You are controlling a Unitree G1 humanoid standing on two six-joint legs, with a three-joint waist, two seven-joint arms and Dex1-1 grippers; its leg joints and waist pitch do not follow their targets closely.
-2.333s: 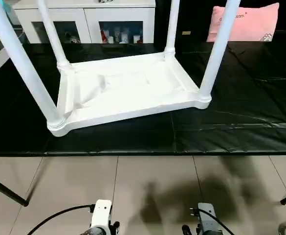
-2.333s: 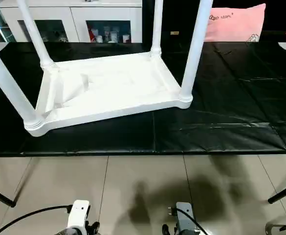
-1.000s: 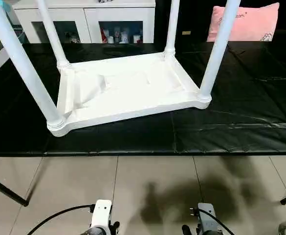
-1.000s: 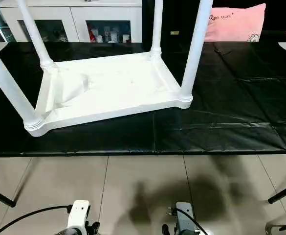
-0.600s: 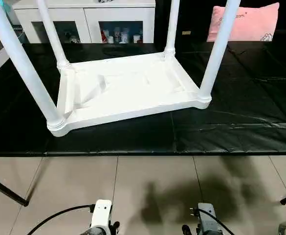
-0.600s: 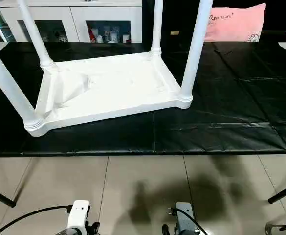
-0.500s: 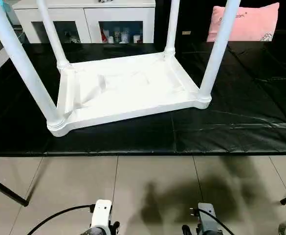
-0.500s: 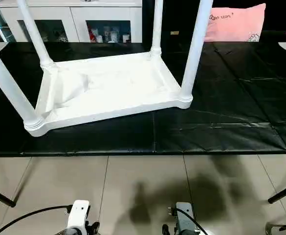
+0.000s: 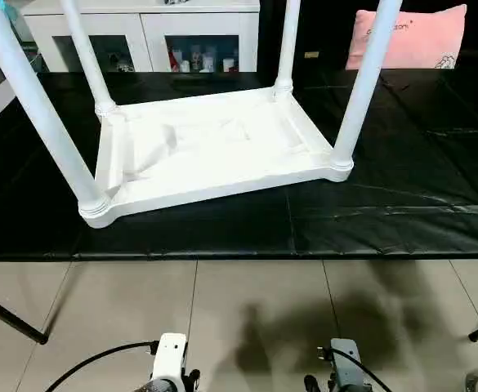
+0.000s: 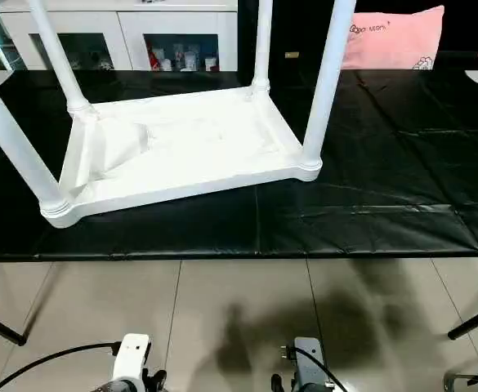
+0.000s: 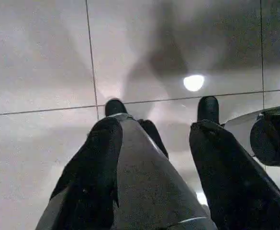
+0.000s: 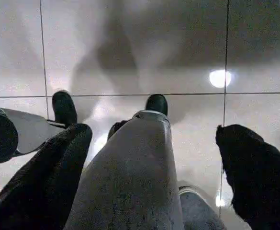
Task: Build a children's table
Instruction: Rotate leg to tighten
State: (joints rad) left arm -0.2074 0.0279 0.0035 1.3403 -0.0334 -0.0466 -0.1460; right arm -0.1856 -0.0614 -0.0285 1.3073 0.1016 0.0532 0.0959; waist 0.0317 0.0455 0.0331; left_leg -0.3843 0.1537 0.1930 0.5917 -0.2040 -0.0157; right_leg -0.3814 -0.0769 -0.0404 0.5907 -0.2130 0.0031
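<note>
A black sheet (image 9: 402, 163) covers the work surface, with a white cabinet (image 9: 149, 33) behind at the left and a pink pillow (image 9: 410, 39) at the right. On the sheet's left half the tabletop (image 9: 214, 147) lies underside up, and four legs (image 9: 42, 114) stand upright, one in each corner socket, so the assembly looks finished apart from perhaps turning it over. Both arms hang low over the tiled floor (image 11: 34, 57), well short of the table: the left gripper (image 11: 156, 124) is partly spread and empty, the right gripper (image 12: 154, 139) is spread wide and empty
</note>
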